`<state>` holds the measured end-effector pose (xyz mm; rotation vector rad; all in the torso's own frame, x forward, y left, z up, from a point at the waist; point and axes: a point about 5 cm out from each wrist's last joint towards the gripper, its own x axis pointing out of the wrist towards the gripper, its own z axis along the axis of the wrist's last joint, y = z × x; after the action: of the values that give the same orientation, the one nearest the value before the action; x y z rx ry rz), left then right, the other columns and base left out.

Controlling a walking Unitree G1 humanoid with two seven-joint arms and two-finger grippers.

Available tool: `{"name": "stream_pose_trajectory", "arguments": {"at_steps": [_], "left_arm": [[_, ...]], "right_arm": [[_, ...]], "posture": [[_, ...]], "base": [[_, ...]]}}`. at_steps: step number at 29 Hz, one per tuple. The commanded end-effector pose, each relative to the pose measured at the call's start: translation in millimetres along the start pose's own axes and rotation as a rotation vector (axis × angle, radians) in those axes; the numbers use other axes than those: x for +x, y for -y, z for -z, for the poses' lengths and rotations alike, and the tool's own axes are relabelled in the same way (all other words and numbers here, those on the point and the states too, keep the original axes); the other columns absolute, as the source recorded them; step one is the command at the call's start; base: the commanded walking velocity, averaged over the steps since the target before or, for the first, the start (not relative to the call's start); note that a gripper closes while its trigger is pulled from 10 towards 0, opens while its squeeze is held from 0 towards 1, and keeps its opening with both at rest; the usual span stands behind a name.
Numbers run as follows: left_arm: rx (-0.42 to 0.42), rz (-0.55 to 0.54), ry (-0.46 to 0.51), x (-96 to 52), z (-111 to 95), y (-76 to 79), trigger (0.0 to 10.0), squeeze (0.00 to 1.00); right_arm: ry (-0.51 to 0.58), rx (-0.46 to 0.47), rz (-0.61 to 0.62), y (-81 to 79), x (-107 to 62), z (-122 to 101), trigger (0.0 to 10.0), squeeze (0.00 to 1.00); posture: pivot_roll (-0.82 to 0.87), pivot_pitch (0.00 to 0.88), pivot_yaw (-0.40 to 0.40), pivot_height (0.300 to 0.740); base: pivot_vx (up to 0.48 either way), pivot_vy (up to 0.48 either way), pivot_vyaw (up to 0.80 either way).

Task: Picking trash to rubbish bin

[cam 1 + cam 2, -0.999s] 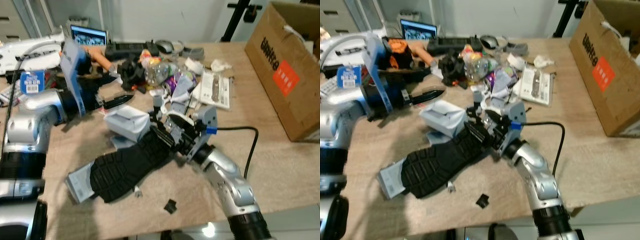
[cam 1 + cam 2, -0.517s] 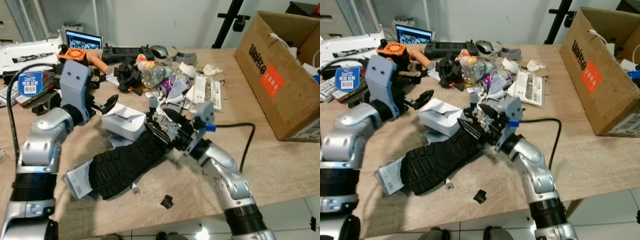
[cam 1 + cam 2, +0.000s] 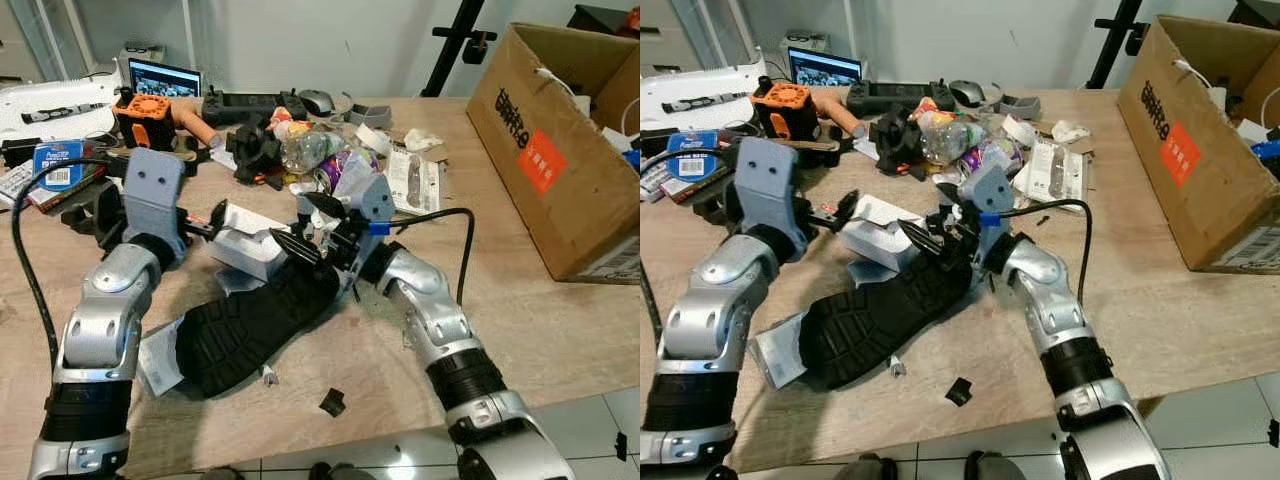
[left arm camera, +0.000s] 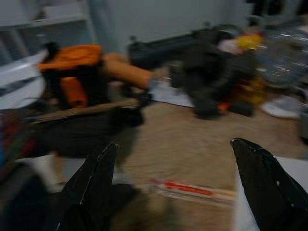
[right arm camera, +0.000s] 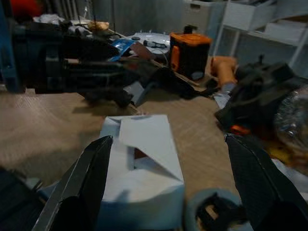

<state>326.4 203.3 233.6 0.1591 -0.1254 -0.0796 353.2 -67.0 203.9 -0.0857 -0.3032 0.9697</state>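
The white box (image 5: 144,183) lies on the wooden table (image 3: 560,330) just ahead of the right gripper (image 3: 300,238), framed between its 2 spread fingers (image 5: 82,187) without touching either. A black shoe sole (image 3: 255,325) lies beside the box, under that arm. The right arm reaches in low, elbow bent, wrist level. The left gripper (image 3: 210,222) points at the box's other side, jaws apart, forearm angled up from the table edge. The left wrist view is blurred; an orange tool (image 4: 72,72) shows beyond.
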Motion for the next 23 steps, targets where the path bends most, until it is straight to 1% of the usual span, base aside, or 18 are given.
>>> {"name": "stream_pose_trajectory", "arguments": {"at_steps": [1, 2, 4, 7, 8, 11, 16, 19, 20, 21, 22, 23], "left_arm": [[0.000, -0.031, 0.009, -3.6, 0, 0.3, 10.0, 0.00], [0.001, -0.034, 0.010, -4.2, -1, 0.1, 10.0, 0.00], [0.001, -0.034, 0.010, -4.2, -1, 0.1, 10.0, 0.00], [0.007, -0.054, 0.029, -5.2, -3, -1.5, 10.0, 0.00], [0.007, -0.054, 0.029, -5.2, -3, -1.5, 10.0, 0.00], [0.008, -0.066, 0.035, -5.5, -6, -3.8, 10.0, 0.00], [0.006, -0.070, 0.036, -4.6, -6, -4.8, 10.0, 0.00], [0.002, -0.073, 0.037, -2.9, -6, -5.4, 10.0, 0.00], [0.002, -0.073, 0.037, -2.9, -6, -5.4, 10.0, 0.00], [0.002, -0.072, 0.036, -2.7, -6, -4.7, 10.0, 0.00], [-0.001, -0.069, 0.034, -2.2, -5, -3.3, 10.0, 0.00], [-0.001, -0.069, 0.034, -2.2, -5, -3.3, 10.0, 0.00]], "right_arm": [[0.017, -0.010, -0.033, 0.2, 4.7, -2, 10.0, 0.00], [0.019, -0.019, -0.058, -0.9, 7.6, -3, 10.0, 0.00], [0.019, -0.019, -0.058, -0.9, 7.6, -3, 10.0, 0.00], [-0.001, -0.036, -0.174, -10.1, 14.4, -3, 10.0, 0.00], [-0.001, -0.036, -0.174, -10.1, 14.4, -3, 10.0, 0.00], [-0.002, 0.002, -0.321, -24.8, 16.2, -3, 10.0, 0.00], [-0.018, 0.011, -0.359, -27.1, 15.9, -2, 10.0, 0.00], [-0.089, 0.007, -0.366, -26.4, 14.3, 3, 10.0, 0.00], [-0.089, 0.007, -0.366, -26.4, 14.3, 3, 10.0, 0.00], [-0.116, 0.002, -0.362, -25.2, 13.2, 5, 10.0, 0.00], [-0.178, -0.024, -0.326, -20.4, 10.9, 12, 10.0, 0.00], [-0.178, -0.024, -0.326, -20.4, 10.9, 12, 10.0, 0.00]], "posture": [[0.07, 0.245, -0.086, 0.740], [0.07, 0.245, -0.086, 0.740], [0.07, 0.245, -0.086, 0.740], [0.07, 0.254, -0.084, 0.740], [0.07, 0.254, -0.084, 0.740], [0.07, 0.253, -0.082, 0.740], [0.07, 0.251, -0.079, 0.740], [0.06, 0.255, -0.081, 0.740], [0.06, 0.255, -0.081, 0.740], [0.06, 0.246, -0.084, 0.740], [0.06, 0.247, -0.089, 0.740], [0.06, 0.247, -0.089, 0.740]], "base": [[0.000, 0.000, 0.00], [0.000, 0.000, 0.00], [0.000, 0.000, 0.00], [0.000, 0.000, 0.00], [0.000, 0.000, 0.00], [0.000, 0.000, 0.00], [0.000, 0.000, 0.00], [0.000, 0.000, 0.00], [0.000, 0.000, 0.00], [0.000, 0.000, 0.00], [0.000, 0.000, 0.00], [0.000, 0.000, 0.00]]}}
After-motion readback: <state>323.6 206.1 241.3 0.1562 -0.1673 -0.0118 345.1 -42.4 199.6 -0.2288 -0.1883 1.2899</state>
